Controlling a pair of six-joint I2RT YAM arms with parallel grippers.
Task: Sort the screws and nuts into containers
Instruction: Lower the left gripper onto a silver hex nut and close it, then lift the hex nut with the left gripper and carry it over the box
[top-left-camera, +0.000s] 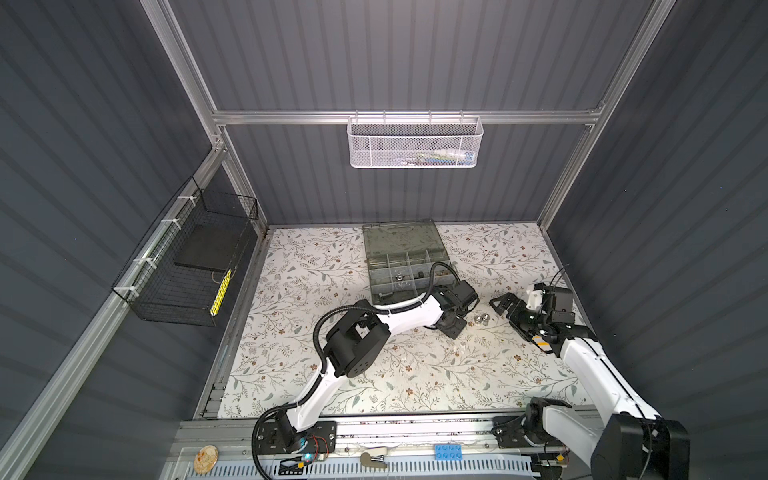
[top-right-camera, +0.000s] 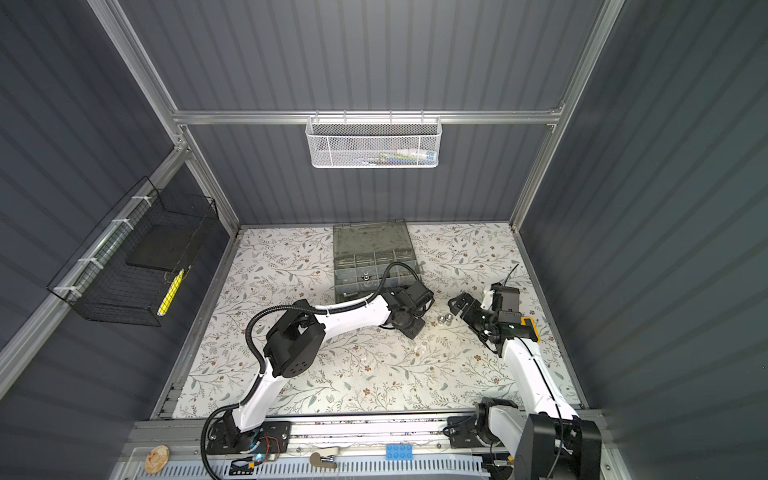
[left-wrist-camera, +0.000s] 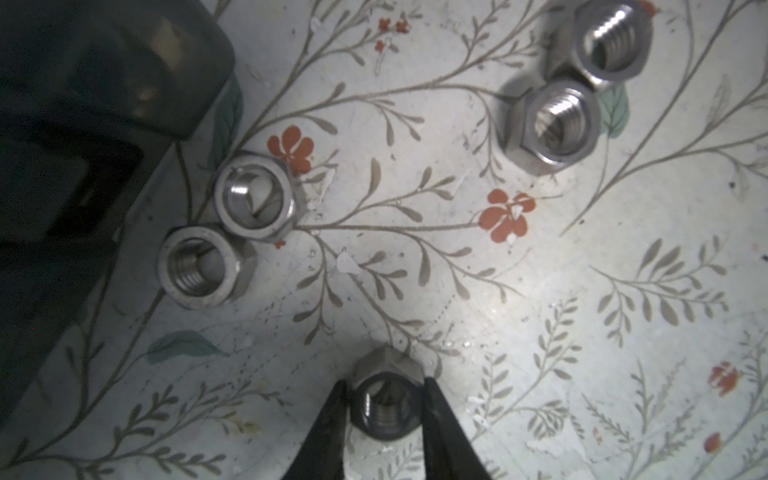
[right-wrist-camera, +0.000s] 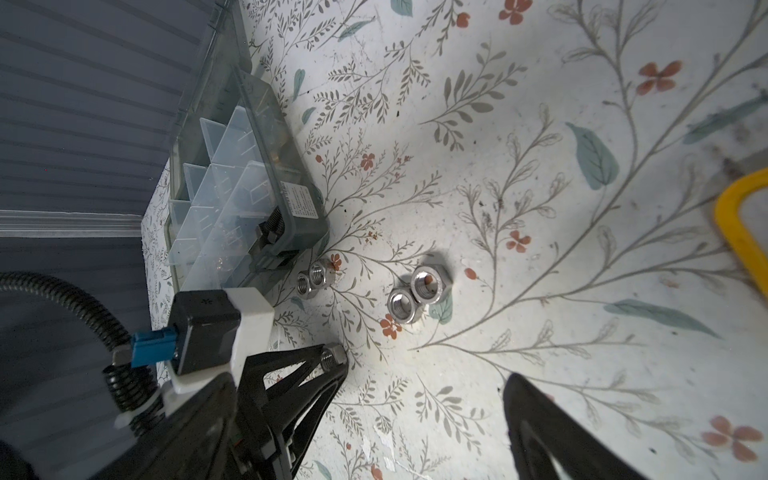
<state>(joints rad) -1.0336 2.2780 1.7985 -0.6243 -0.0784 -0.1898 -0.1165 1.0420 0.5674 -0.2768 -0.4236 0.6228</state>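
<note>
A silver hex nut (left-wrist-camera: 384, 401) lies on the floral mat with my left gripper (left-wrist-camera: 384, 399) shut on it, one black finger against each side; in the right wrist view this nut (right-wrist-camera: 331, 358) sits at the finger tips. Close by lie two pairs of silver nuts: one pair (left-wrist-camera: 552, 124) out on the mat, the other (left-wrist-camera: 255, 201) beside the organiser case's corner (left-wrist-camera: 104, 83). In both top views the case (top-left-camera: 409, 266) (top-right-camera: 374, 257) stands open behind the left gripper (top-left-camera: 453, 328). My right gripper (top-left-camera: 505, 305) hangs open and empty, right of the loose nuts (top-left-camera: 482, 321).
A white mesh basket (top-left-camera: 415, 143) hangs on the back rail and a black wire basket (top-left-camera: 187, 266) on the left wall. The left arm's cable (top-left-camera: 434, 274) arches over the case's near compartments. A blue brick (top-left-camera: 449, 451) lies on the front rail.
</note>
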